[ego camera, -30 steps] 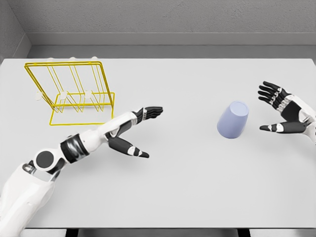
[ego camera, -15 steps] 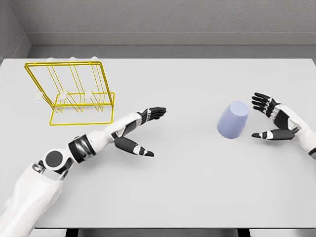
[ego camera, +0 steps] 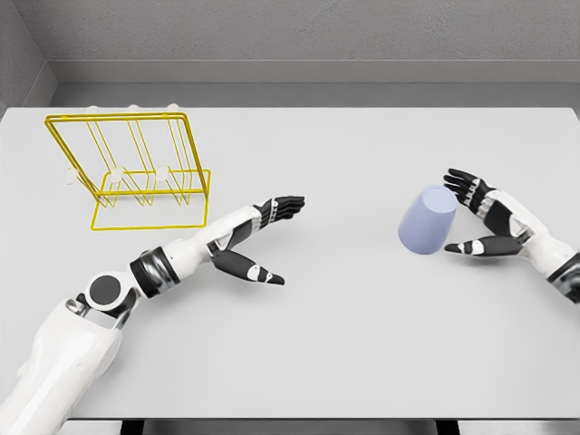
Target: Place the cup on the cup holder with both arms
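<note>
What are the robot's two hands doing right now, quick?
Left hand: open, holding nothing, in the middle of the table.
Right hand: open, fingers spread right beside the cup, not gripping it.

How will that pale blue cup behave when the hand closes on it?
The cup probably stays rigid, since its walls look smooth and solid. That smooth, tapered side may let it slip. Standing upside down on its wider rim, it seems fairly stable, though the open right hand could nudge it sideways.

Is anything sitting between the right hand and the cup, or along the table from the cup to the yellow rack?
Nothing visible blocks the right hand from the cup. Toward the yellow rack, only the left hand hovers over the table between them.
</note>
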Robot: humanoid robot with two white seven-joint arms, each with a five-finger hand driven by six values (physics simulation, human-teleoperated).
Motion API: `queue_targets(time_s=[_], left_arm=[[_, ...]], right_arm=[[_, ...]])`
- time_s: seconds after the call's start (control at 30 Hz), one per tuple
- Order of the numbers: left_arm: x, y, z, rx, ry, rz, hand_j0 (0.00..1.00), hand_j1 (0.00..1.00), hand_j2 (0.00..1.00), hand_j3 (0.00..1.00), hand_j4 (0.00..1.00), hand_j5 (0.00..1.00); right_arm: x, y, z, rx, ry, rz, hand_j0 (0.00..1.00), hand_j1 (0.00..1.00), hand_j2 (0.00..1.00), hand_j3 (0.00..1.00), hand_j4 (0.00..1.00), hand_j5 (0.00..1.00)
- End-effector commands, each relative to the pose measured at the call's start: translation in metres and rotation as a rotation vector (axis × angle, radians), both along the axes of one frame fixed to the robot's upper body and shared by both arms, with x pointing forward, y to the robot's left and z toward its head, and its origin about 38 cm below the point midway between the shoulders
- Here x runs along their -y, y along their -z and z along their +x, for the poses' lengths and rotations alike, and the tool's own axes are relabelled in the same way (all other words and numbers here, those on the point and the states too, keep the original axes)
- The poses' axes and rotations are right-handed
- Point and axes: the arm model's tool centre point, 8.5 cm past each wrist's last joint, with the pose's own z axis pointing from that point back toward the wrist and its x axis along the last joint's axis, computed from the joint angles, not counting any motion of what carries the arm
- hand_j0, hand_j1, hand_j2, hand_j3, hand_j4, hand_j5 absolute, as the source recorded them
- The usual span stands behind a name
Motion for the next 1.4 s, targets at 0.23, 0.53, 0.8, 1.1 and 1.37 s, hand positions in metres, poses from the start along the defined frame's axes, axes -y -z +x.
queue_targets(time_s=[0.23,0.53,0.8,1.1,1.37], left_arm=[[-0.001,-0.006,0.004,0.003,-0.018,-0.034,1.0,1.0,1.0,1.0,1.0,1.0],[-0.001,0.005,0.006,-0.033,-0.032,-0.021,1.0,1.0,1.0,1.0,1.0,1.0],[-0.001,0.005,0.006,-0.029,-0.032,-0.023,1.0,1.0,1.0,1.0,1.0,1.0],[-0.001,0.005,0.005,-0.028,-0.031,-0.022,1.0,1.0,1.0,1.0,1.0,1.0],[-0.004,0.016,0.007,-0.061,-0.044,-0.01,1.0,1.0,1.0,1.0,1.0,1.0]], right_arm=[[-0.015,-0.002,0.0,0.013,-0.03,0.026,1.0,1.0,1.0,1.0,1.0,1.0],[-0.024,-0.005,0.001,0.026,-0.052,0.037,1.0,1.0,1.0,1.0,1.0,1.0],[-0.037,-0.002,0.001,0.024,-0.077,0.051,1.0,1.0,1.0,1.0,1.0,1.0],[-0.045,0.002,0.001,0.02,-0.092,0.042,1.0,1.0,1.0,1.0,1.0,1.0],[-0.042,0.008,0.002,0.004,-0.075,0.04,0.67,0.67,0.67,0.67,0.67,0.67]])
